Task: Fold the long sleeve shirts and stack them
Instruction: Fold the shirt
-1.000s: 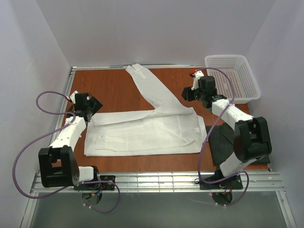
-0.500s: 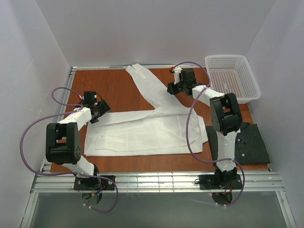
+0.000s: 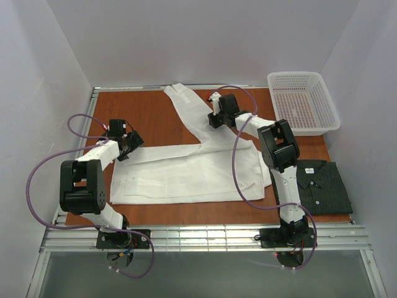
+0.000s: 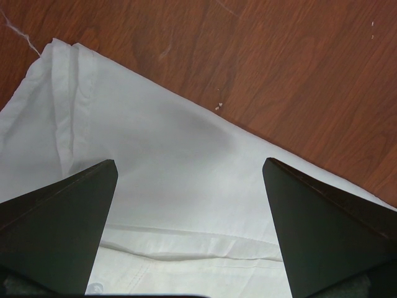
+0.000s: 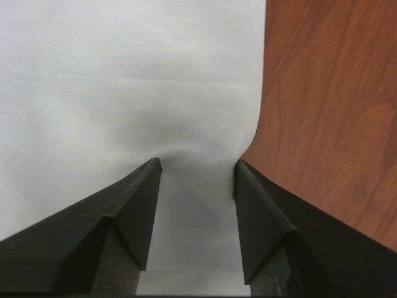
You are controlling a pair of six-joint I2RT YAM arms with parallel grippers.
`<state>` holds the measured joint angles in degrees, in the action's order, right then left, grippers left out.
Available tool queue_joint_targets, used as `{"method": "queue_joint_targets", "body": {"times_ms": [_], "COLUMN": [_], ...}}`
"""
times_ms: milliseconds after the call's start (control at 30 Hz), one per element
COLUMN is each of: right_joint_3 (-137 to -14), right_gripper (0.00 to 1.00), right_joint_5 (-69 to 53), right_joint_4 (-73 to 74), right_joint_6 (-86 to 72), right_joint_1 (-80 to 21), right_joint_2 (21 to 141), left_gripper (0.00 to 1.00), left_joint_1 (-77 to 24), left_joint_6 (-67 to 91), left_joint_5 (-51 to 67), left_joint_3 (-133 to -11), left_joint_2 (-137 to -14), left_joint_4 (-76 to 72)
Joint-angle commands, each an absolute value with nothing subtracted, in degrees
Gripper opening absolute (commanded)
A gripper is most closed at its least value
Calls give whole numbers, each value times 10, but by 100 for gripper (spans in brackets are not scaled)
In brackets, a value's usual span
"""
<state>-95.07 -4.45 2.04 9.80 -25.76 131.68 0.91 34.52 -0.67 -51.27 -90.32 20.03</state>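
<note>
The white shirt (image 3: pixel 192 171) is spread flat across the middle of the bench (image 3: pixel 149 112), with one sleeve (image 3: pixel 192 115) stretched out toward the far edge. The dark striped shirt (image 3: pixel 322 186) is laid folded at the near right corner, well apart from the basket (image 3: pixel 307 129) at the far right corner.

The cloth is judged to be light, limp and easily dragged, so it would best be pinched at hems and edges, where a double layer can be caught, not in the open middle.

The left gripper (image 4: pixel 189 171) is held wide apart over the shirt's left edge, with nothing between its jaws. The right gripper (image 5: pixel 196 167) is set on the sleeve's right edge, its jaws partly drawn together around a small pucker of cloth. Whether that pucker is actually clamped cannot be told.
</note>
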Motion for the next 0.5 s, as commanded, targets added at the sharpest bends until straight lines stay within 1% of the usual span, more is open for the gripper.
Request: {"method": "queue_joint_targets", "body": {"times_ms": [0, 33, 100, 133, 267, 400, 467], "right_joint_3": [-952, -946, -922, -916, -912, -909, -877], "right_gripper": [40, 27, 14, 2, 1, 1, 1], "right_joint_5": [-18, -18, -18, -19, -21, -20, -26], "right_joint_4": [76, 82, 85, 84, 87, 93, 92], "right_joint_6": [102, 102, 96, 97, 98, 100, 100], "right_joint_1": [-277, -279, -285, -287, -292, -295, -307], "right_joint_2": [1329, 1326, 1313, 1308, 1272, 1183, 1124], "left_gripper": [90, 90, 90, 90, 90, 90, 90], "left_joint_1": [8, 8, 9, 8, 8, 8, 9], "left_joint_6": [345, 347, 347, 348, 349, 349, 351], "left_joint_5": [-14, -15, -18, -19, -19, -25, -30], "left_joint_3": [-523, -522, -521, -521, -520, -519, -519], "left_joint_2": [-887, -884, -878, -876, -869, -866, -861], "left_joint_4": [195, 195, 196, 195, 195, 196, 197]}}
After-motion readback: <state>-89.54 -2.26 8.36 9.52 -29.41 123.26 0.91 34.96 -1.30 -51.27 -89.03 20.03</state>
